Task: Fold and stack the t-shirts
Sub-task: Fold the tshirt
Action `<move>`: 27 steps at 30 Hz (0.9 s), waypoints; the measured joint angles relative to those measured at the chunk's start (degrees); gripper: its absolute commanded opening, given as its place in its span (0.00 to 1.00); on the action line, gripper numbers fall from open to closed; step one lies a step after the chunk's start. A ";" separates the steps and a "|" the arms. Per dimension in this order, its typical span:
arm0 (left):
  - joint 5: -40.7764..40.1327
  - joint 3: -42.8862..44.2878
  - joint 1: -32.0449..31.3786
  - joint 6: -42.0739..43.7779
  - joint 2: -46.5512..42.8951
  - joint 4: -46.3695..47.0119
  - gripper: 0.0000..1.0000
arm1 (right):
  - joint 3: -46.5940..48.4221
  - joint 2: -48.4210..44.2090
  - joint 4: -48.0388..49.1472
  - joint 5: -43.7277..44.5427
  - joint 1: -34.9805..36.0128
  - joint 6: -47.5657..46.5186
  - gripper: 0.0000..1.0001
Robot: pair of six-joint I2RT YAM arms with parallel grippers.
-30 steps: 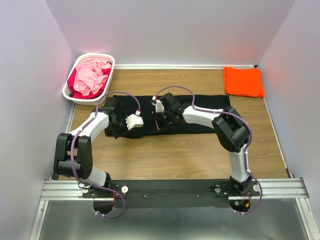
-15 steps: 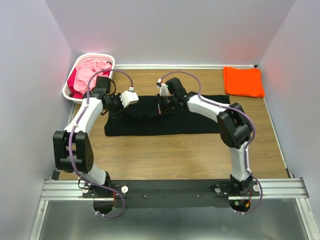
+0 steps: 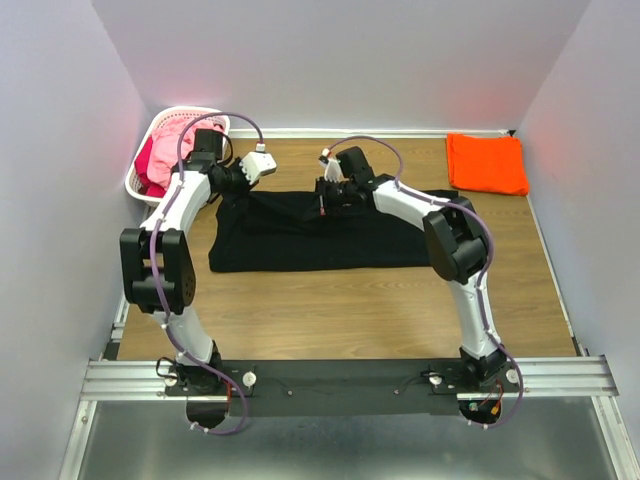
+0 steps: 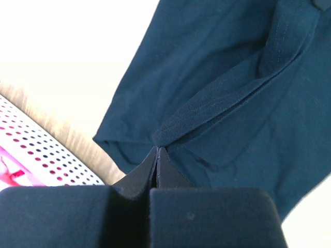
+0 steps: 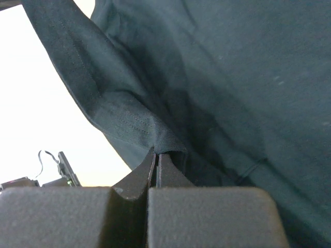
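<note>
**Black shirt pinched at two points, orange shirt lying apart**

Wood table (image 3: 350,310) carries two shirts and one basket. One black shirt (image 3: 320,240), the largest, lies spread across the middle. Its far edge is drawn up into two peaks. One orange shirt (image 3: 487,163) lies folded flat at the far right corner, well apart from the black one. One white lattice basket (image 3: 138,185) sits at the far left corner with pink cloth (image 3: 170,130) heaped inside. Both claws are clamped on the black shirt: the left gripper (image 4: 156,155) pinches a ridge of fabric near the basket, and the right gripper (image 5: 155,155) pinches a hemmed fold near the middle.
</note>
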 measured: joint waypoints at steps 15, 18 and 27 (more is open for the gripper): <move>-1.46 2.78 -0.07 -3.78 3.91 7.06 0.00 | 6.91 4.90 -0.04 -0.55 -3.19 0.28 0.00; -2.29 2.78 -0.07 -4.33 4.50 7.89 0.00 | 7.91 5.86 0.00 -0.85 -3.26 0.46 0.00; -3.72 -0.94 -0.31 -6.40 2.21 8.37 0.00 | 7.72 6.03 -0.02 -2.58 -3.61 0.74 0.01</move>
